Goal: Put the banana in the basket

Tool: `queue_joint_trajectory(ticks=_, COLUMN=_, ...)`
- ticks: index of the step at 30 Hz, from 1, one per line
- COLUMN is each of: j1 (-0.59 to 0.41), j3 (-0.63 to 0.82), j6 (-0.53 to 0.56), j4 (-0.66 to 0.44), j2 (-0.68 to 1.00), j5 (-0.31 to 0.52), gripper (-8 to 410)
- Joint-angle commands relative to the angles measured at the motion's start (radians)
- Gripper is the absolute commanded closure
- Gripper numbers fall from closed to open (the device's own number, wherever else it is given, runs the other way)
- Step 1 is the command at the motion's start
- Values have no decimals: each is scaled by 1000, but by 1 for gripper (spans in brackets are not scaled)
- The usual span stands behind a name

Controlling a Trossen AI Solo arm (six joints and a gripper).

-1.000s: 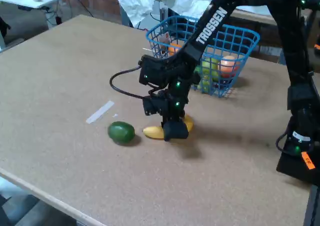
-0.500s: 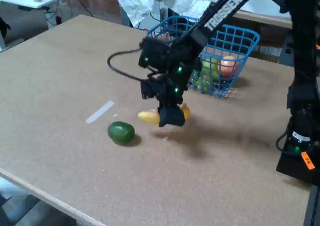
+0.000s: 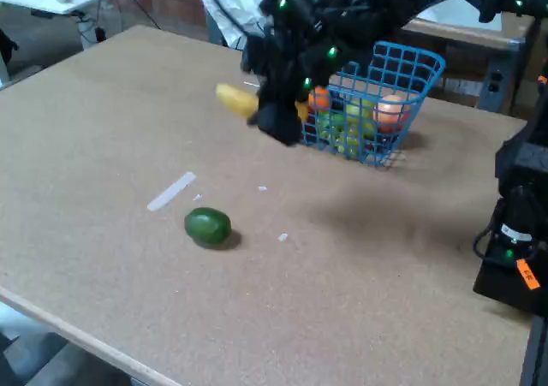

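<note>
Fixed view: the gripper pinches the banana and has lifted it off the table, up from beside the green fruit, so it now hangs in the air just left of the basket. Grasp and lift look done; carrying it over the basket rim and releasing remain.

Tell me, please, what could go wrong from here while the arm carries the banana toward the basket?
The banana is in the air, gripped around its middle by the gripper, with its ends sticking out sideways; it might slip or pivot loose. The blue basket already holds several fruits, and the arm passes close to its near rim, so it could snag or nudge it.
</note>
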Motion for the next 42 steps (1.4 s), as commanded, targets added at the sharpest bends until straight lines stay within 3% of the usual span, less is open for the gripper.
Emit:
queue_joint_trajectory(ticks=1, j1=-49, j3=1, j6=85, j4=126, j2=-90, j5=134, gripper=398)
queue_joint_trajectory(ticks=11, j1=-229, j3=1, j6=311, j4=206, j2=-174, j5=182, gripper=398)
queue_joint_trajectory(ticks=19, j1=-284, j3=1, j6=510, j4=222, j2=-182, j5=409, gripper=398)
queue_joint_trajectory(ticks=22, j1=-307, j3=1, j6=564, j4=231, j2=-182, j5=441, gripper=398)
queue_joint_trajectory(ticks=33, j1=-440, j3=1, j6=719, j4=229, j2=-161, j5=423, gripper=398)
queue_joint_trajectory(ticks=42, j1=-556, j3=1, j6=813, j4=201, j2=-97, j5=309, gripper=398)
